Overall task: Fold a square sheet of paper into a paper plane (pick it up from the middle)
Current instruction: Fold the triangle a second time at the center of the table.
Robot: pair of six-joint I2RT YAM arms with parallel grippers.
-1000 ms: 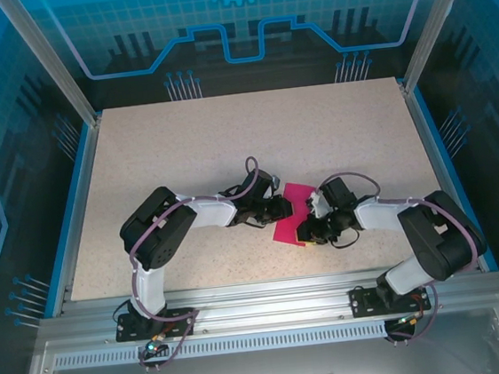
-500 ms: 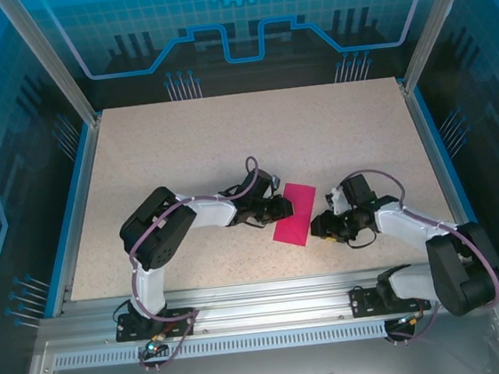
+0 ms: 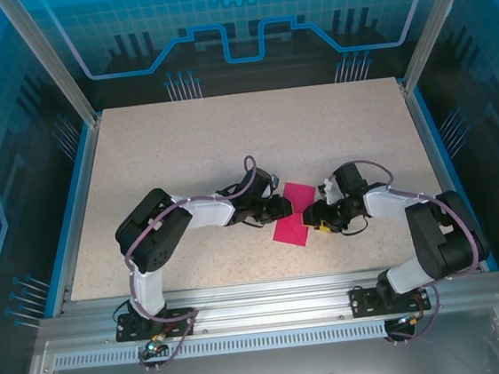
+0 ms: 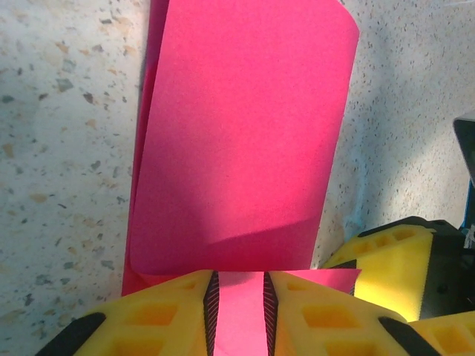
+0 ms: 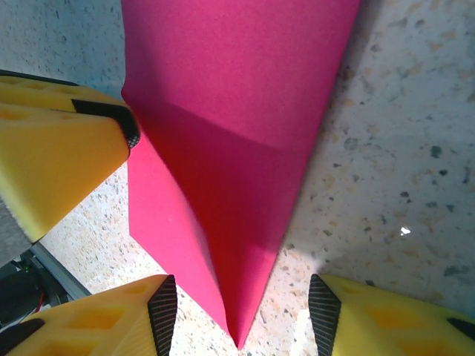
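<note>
— Starting on the left: what is the left gripper [image 4: 237, 297] doing?

— Its yellow fingers stand narrow at one edge of the square sheet of paper [image 3: 290, 217], and pink fills the slit between the pads. It may be pinching that edge or only resting on it; I cannot tell.

— And the sheet itself?

— It lies on the speckled table [image 3: 183, 149] between the two grippers, folded double. The top layer bows upward. In the left wrist view its far end is cut off, and from above both grippers cover its side edges.

— The right gripper [image 5: 241, 300]?

— Its fingers are wide apart. A pointed corner of the sheet lies between them, touching neither pad.
</note>
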